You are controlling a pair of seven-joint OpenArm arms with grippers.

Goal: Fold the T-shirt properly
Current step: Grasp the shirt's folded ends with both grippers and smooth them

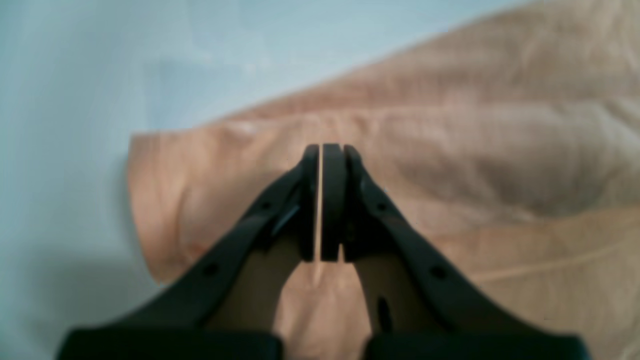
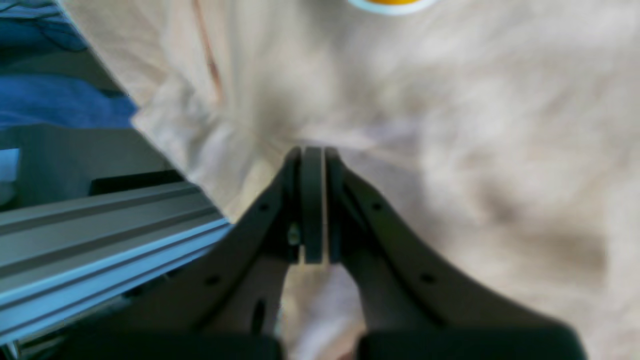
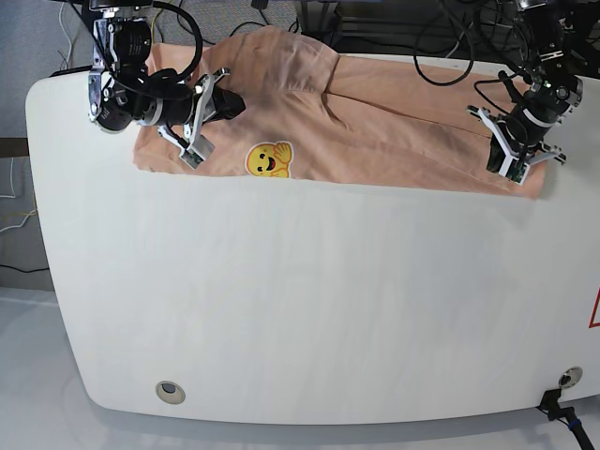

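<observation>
T-shirt (image 3: pixel 375 122) lay along white table's (image 3: pixel 281 309) far edge, smiley print (image 3: pixel 268 159) facing up. Left gripper (image 1: pixel 320 200) and right gripper (image 2: pixel 312 200) jaws closed over fabric; aluminium rail (image 2: pixel 100 240) seen only from right wrist.

The T-shirt (image 3: pixel 375 112) was soft, matt peach cloth, finely wrinkled, with a smooth yellow print (image 3: pixel 268 159). Beneath the T-shirt, the table (image 3: pixel 300 300) looked smooth, white and faintly glossy. Beside the T-shirt ran a ribbed, satin metal rail (image 2: pixel 100 240).
</observation>
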